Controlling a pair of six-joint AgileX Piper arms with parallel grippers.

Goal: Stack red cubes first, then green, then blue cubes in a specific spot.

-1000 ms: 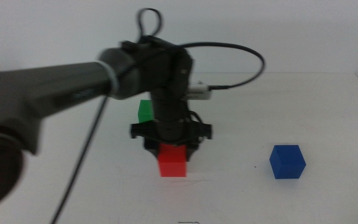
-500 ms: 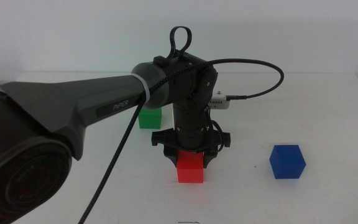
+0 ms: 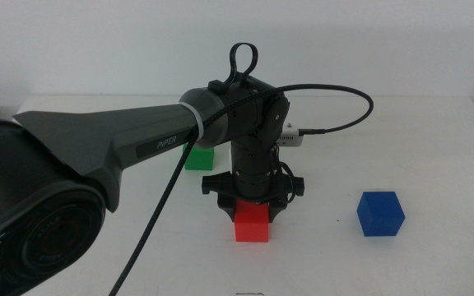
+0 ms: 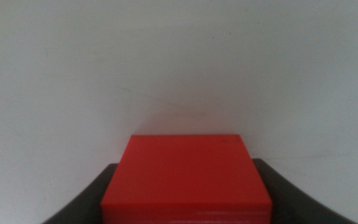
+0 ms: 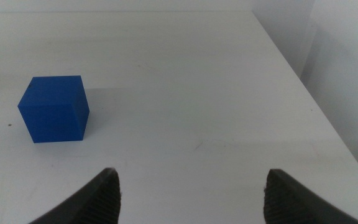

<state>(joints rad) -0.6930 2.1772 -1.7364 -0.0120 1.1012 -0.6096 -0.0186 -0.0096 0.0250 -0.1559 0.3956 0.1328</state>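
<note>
Reaching in from the left over the white bench (image 3: 401,123), left gripper (image 3: 252,207) pointing straight down near the middle, fingers (image 4: 82,202) clamping the red cube (image 3: 252,223) on two opposite sides. Sitting low at the bench surface, that red cube, though whether actually resting on it or hanging just above cannot be told from the middle view; filling the lower centre of the left wrist view (image 4: 186,180) with dark fingers flanking both sides and bare white bench beyond. Standing behind the arm and a little to its left, the green cube (image 3: 197,158), partly hidden by the arm and its black cable (image 3: 336,78), apart from the red one. Resting alone on the right side of the bench, the blue cube (image 3: 380,214), well apart from the red cube and from the left gripper. Waiting out of the middle view, right gripper (image 5: 191,186), fingers (image 5: 101,193) spread wide with nothing between them, looking across the bench toward the blue cube (image 5: 54,109) ahead and toward the bench's far edge.
</note>
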